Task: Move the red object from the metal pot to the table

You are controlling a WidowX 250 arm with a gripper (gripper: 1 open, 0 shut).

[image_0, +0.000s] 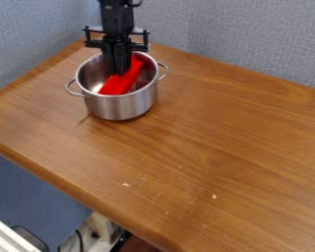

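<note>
Gripper [122,70] points down into metal pot [118,102] at table's [200,148] back-left area; jaws pressed together, beside middle of red object [117,83]; obj. tilted, lower end inside pot, leaning toward rim.

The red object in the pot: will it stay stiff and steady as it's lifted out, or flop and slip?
The red object looks like a flat, straight block, so probably stiff. It seems plastic and smooth, so it might slip or swing in the gripper. It lies tilted against the metal pot wall and may catch the rim.
</note>
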